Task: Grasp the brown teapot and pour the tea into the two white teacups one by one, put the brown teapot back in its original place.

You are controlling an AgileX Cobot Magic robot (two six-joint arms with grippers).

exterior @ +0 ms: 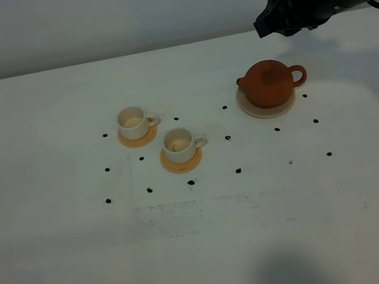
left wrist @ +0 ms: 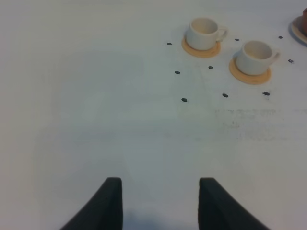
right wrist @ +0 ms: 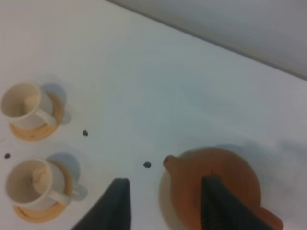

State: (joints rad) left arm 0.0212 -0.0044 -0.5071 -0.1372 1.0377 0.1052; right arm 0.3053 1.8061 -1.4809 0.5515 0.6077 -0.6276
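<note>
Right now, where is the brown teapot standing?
In the high view the brown teapot stands on its cream saucer on the right of the table, with the nearer white cup to its left.

Reddish-brown teapot (exterior: 268,83), cream saucer (exterior: 270,111), white teacups (exterior: 132,122) (exterior: 179,143), orange-tan coasters (exterior: 181,164), white table (exterior: 258,231), black dots (exterior: 228,137)

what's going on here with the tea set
The right gripper hangs open over the squat reddish-brown clay teapot, not gripping it. The teapot sits on its round cream saucer. The two small white teacups stand on orange-tan round coasters, with no dark tea visible inside. The left gripper is open over the white table, holding nothing.
</note>
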